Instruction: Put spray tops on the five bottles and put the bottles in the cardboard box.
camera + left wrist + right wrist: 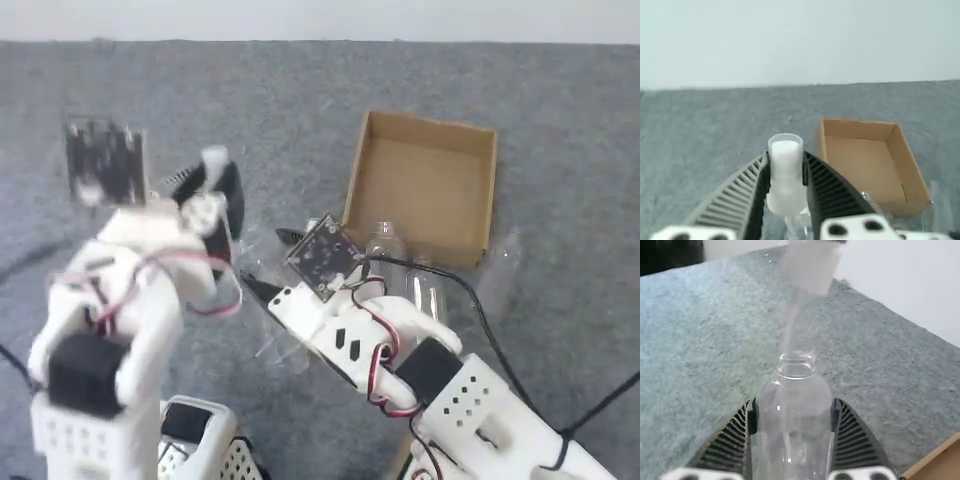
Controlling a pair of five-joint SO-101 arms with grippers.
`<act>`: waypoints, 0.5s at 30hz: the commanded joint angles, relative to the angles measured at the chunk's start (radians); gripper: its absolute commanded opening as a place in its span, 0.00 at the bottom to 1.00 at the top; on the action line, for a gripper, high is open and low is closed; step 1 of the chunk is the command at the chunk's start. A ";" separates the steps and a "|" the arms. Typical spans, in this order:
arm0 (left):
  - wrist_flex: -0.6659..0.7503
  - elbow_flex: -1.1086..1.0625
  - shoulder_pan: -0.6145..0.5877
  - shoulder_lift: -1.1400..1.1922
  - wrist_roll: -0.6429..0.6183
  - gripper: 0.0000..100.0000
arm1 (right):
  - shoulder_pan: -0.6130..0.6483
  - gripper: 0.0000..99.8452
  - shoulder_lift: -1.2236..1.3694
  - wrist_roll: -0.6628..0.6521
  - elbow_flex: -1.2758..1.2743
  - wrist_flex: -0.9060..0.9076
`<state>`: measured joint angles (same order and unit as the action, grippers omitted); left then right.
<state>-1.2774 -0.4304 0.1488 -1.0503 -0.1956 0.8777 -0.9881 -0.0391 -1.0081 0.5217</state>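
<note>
Left of the cardboard box (425, 185), left gripper (786, 159) pinches a spray top (785, 147) above the bottle (795, 395) right gripper (794, 412) clamps.

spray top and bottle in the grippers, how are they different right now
The spray top is white and opaque; the bottle is clear. The spray top is clamped in the left gripper, the bottle in the right gripper. The spray top sits higher, its thin tube running down into the bottle's open, capless neck. Shared: each is held by an arm, and neither is in the cardboard box.
</note>
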 commanded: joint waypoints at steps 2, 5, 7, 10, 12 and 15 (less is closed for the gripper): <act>0.089 -0.116 0.060 -0.071 0.043 0.10 | -0.008 0.01 -0.036 0.018 -0.014 -0.036; 0.110 -0.147 0.060 -0.075 0.048 0.11 | -0.004 0.01 -0.036 0.018 -0.029 -0.036; 0.100 -0.119 0.058 -0.081 0.049 0.10 | -0.005 0.01 -0.036 0.018 -0.031 -0.036; 0.054 -0.028 0.044 -0.071 0.051 0.10 | -0.005 0.01 -0.036 0.017 -0.031 -0.027; 0.048 0.021 0.000 -0.071 0.051 0.10 | -0.005 0.01 -0.036 0.017 -0.032 -0.025; 0.066 0.033 -0.080 -0.069 0.051 0.10 | -0.002 0.01 -0.038 0.017 -0.048 -0.031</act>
<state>-1.2236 -0.4519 0.1212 -1.1147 -0.1573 0.8746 -0.9912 -0.0361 -1.0510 0.5109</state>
